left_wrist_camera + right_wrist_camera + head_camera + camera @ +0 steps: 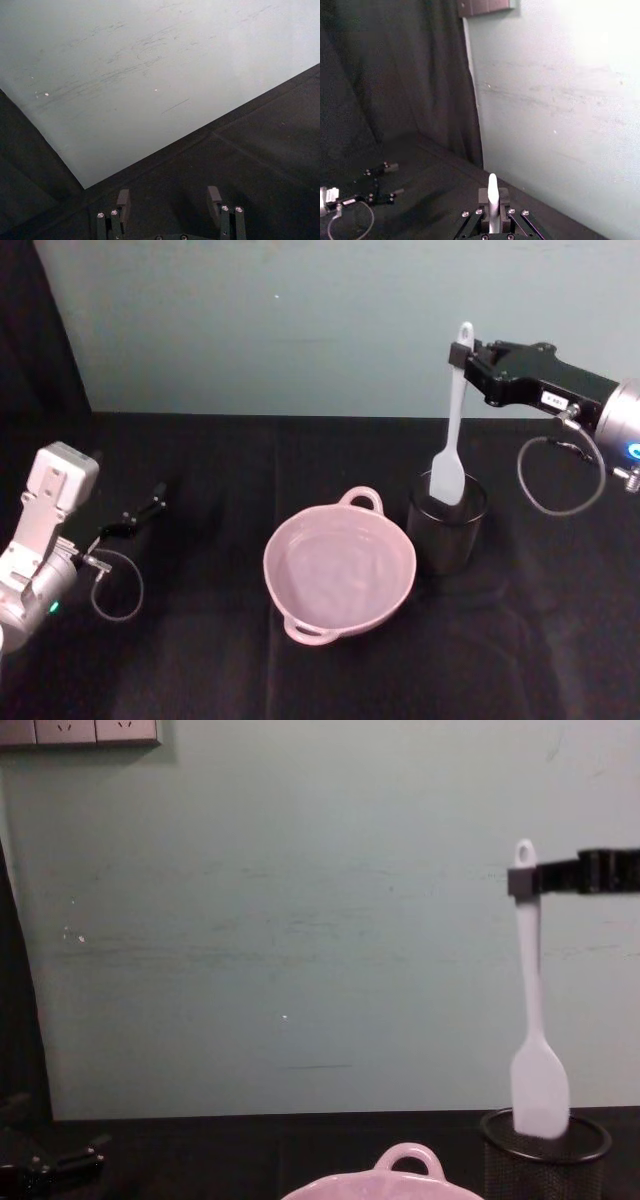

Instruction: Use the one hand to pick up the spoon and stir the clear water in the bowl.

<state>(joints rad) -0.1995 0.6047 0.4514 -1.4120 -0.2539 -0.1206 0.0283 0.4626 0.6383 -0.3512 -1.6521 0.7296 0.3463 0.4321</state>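
One arm works: the right gripper (470, 360) pinches the white spoon (452, 430) near its handle top, head barely inside the black mesh cup (446, 523), so next lower it further and let go; the left gripper (169, 200) idles spread.

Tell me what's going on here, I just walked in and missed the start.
The right hand is shut on the top of the spoon's handle and holds it upright, its flat head at the rim of the black mesh cup. The pink bowl of water sits beside the cup, already stirred. The left hand rests open off to the left, idle.
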